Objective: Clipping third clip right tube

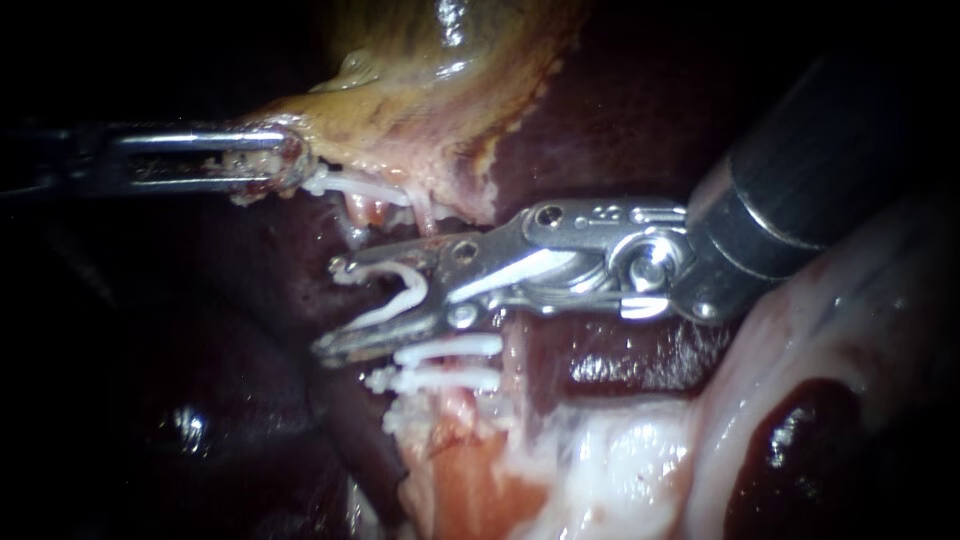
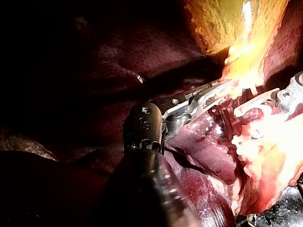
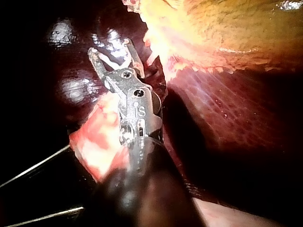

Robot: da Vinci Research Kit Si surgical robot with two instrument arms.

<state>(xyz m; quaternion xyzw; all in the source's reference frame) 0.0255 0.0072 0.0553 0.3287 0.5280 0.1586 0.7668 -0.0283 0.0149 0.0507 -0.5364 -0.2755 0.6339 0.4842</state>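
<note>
My right instrument [image 1: 332,308] comes in from the upper right. Its jaws stand wide apart and carry a bent white clip [image 1: 400,295] that touches both of them. Just below it, two white clips [image 1: 445,365] sit across a pale pink tube [image 1: 455,405]. I cannot tell whether the tube lies between the jaws. Another white clip [image 1: 365,187] lies higher up, under the gallbladder's edge. My left instrument [image 1: 280,160] is shut on the edge of the yellowish gallbladder [image 1: 420,90] and holds it to the left. The wrist views show the left instrument [image 2: 222,90] and the right instrument [image 3: 110,47] at the same tissue.
Dark red liver [image 1: 620,120] lies behind and around the site. Pale, glistening tissue [image 1: 800,330] fills the lower right under the right shaft. My right instrument's jaws [image 2: 279,97] show beside the left one in the left wrist view.
</note>
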